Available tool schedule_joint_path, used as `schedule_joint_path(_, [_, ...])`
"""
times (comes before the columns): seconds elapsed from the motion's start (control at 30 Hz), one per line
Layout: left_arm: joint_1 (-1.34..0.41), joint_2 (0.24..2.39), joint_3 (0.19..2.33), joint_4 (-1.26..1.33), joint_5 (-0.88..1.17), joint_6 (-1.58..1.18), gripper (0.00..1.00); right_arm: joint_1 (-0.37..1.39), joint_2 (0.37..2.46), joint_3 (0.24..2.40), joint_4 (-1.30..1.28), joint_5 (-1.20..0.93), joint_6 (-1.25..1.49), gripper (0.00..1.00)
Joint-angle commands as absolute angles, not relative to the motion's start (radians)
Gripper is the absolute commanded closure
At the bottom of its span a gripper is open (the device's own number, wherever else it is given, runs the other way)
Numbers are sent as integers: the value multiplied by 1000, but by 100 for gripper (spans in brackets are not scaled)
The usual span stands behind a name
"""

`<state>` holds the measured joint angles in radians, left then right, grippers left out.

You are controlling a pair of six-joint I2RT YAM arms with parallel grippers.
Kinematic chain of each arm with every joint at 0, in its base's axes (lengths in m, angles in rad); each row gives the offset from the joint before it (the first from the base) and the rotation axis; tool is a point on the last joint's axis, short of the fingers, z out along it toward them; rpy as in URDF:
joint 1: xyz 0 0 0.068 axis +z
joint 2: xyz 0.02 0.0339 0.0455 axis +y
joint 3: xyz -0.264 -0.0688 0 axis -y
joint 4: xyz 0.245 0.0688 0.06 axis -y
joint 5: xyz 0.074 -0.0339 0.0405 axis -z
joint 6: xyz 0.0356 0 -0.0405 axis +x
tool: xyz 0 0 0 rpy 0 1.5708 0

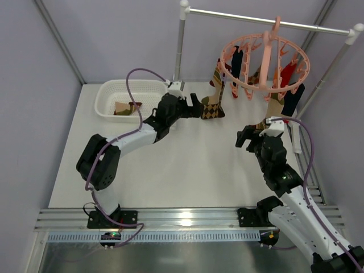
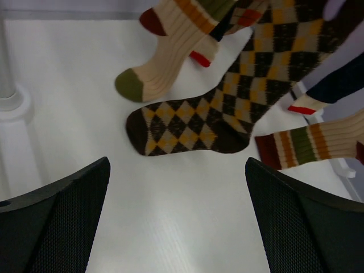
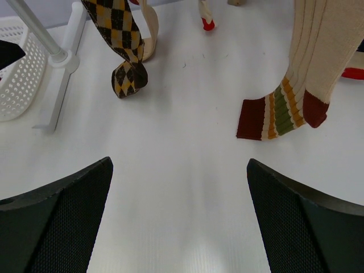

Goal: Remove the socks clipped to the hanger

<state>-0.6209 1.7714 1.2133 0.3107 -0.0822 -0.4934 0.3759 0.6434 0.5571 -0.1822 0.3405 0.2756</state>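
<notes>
The salmon-pink ring hanger [image 1: 264,60] hangs from the white rail, with several socks clipped under it. A brown-and-tan argyle sock [image 1: 213,107] hangs down with its foot above the table. My left gripper [image 1: 196,104] is open and empty just left of it. In the left wrist view the argyle sock [image 2: 193,125] hangs just ahead of the open gripper [image 2: 177,216], beside a cream sock with an olive toe [image 2: 159,62] and a striped sock [image 2: 307,145]. My right gripper [image 1: 244,138] is open and empty, over the table. The striped sock [image 3: 278,108] hangs ahead of it [image 3: 179,222].
A white perforated basket [image 1: 108,91] at the back left holds one striped sock [image 1: 126,108]. The white rail stand [image 1: 182,45] has a post and foot [image 3: 57,62] between the basket and the socks. Grey walls enclose the table.
</notes>
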Motion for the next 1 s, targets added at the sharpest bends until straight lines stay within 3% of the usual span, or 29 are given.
schedule_joint_path(0.0, [-652,1819,1261,494,-18,-514,0,377,597,592,-216,373,275,0])
schedule_joint_path(0.5, [-788,2057,1448,637,-63,-601,1,376,531,594,-233,334,282,0])
schedule_joint_path(0.83, [-808,2189,1603,543,-276,-565,0,377,500,592,-226,307,281,0])
schedule_joint_path(0.97, [-813,2239,1655,517,-307,-534,12,377,502,591,-216,298,281,0])
